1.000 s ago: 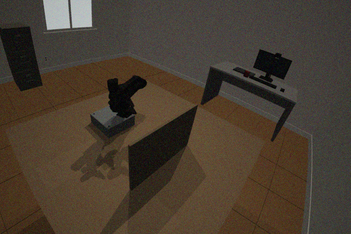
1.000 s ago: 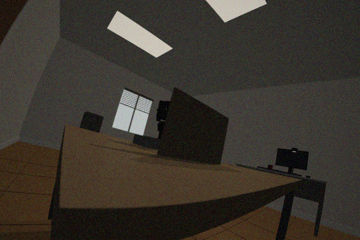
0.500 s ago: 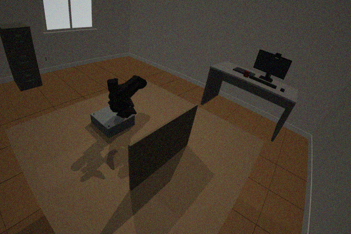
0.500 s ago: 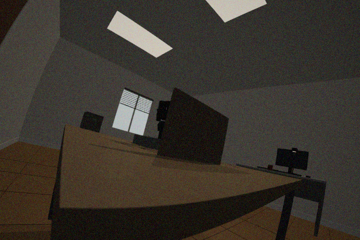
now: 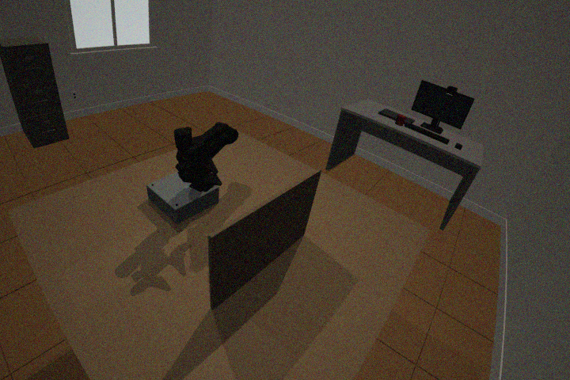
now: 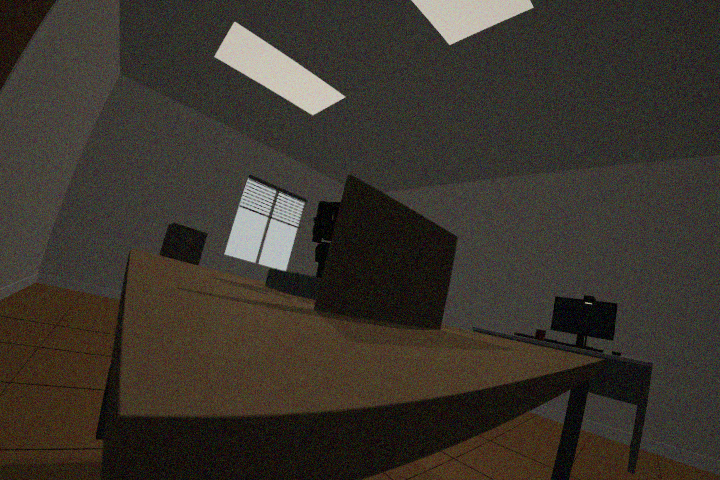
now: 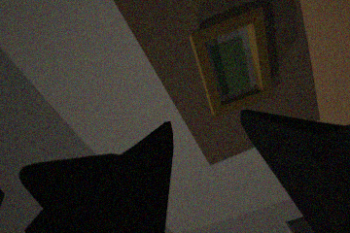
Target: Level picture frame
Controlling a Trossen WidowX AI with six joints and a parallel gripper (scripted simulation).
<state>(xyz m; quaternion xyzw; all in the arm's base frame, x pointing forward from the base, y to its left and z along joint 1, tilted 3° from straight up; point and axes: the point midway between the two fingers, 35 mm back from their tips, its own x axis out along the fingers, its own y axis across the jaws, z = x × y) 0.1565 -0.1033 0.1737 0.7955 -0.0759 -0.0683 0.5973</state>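
The picture frame (image 7: 260, 55), gold-brown around a green and grey picture, hangs on the upright brown board (image 5: 263, 241) (image 6: 389, 266) (image 7: 175, 73). It shows only in the wrist view, in the upper right part; the top and exterior views see the board's back. It looks skewed there, but the camera is tilted too, so I cannot tell which side is higher. The screw and notched strip are hidden. My gripper (image 7: 205, 121) is open and empty, its two dark fingers apart. The frame appears beyond the fingertips, untouched, with a gap between.
The board stands on the wooden table (image 5: 375, 233) (image 6: 230, 362). The arm (image 5: 200, 157) rises from its grey base block (image 5: 160, 188) (image 6: 290, 280) on the board's far side in the top view. A desk (image 5: 393, 134) with a monitor (image 5: 442, 105) (image 6: 583, 318) stands beyond the table.
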